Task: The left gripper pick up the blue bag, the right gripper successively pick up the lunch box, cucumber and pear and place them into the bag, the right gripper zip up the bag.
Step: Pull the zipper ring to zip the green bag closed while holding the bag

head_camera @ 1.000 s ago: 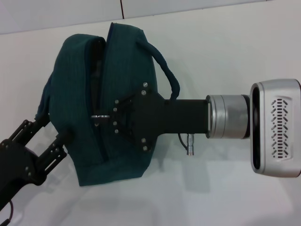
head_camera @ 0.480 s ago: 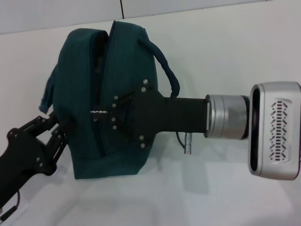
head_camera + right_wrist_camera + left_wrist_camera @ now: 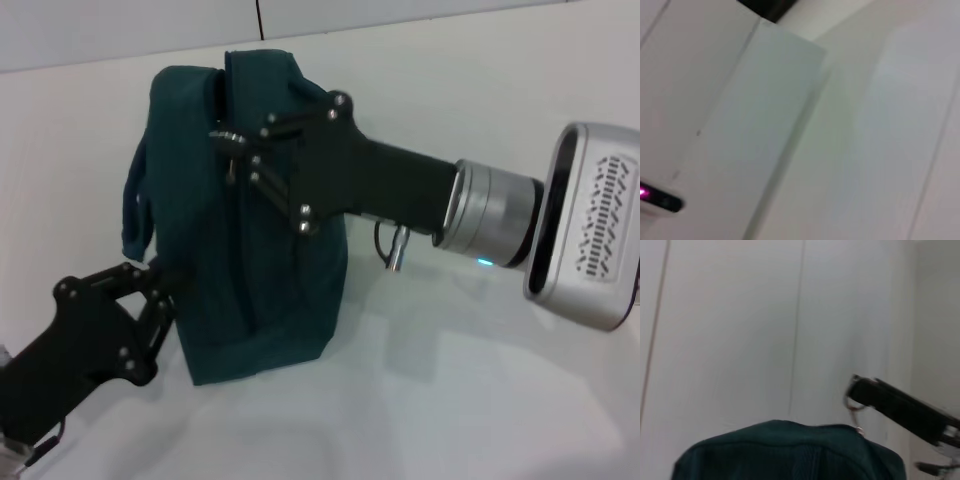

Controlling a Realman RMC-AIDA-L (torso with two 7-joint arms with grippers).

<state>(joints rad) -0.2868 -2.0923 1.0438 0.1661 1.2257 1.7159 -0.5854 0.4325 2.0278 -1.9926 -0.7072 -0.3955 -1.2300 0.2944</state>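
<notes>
White tabletop fills the head view, with a pale wall panel and a dark vertical seam along the far edge. On the table (image 3: 480, 400) the blue bag (image 3: 215, 250) stands upright, taller than it is wide, its zipper line running down the face toward the camera. From the right, the right gripper (image 3: 228, 150) reaches in on its silver cylindrical wrist, where a small blue light glows; its fingertips are pinched on the metal ring pull (image 3: 228, 139) near the upper end of the zipper. At lower left the left gripper (image 3: 160, 285) comes up on its black and silver arm, its fingers against the bag's left side just below a drooping fold of fabric; whether they clasp the cloth or merely press on it I cannot tell. In the left wrist view, the bag's rounded top (image 3: 790, 450) fills the bottom of the picture against pale wall panels, and the right gripper (image 3: 856, 392) shows farther off as a dark bar, with the ring pull (image 3: 855, 410) hanging from its tip and touching the bag's upper edge. The left arm's own fingers do not show in that view. Only blurred pale panels appear in the right wrist view, with a dark patch at one edge and a small pink light (image 3: 646, 192) on a dark strip.
</notes>
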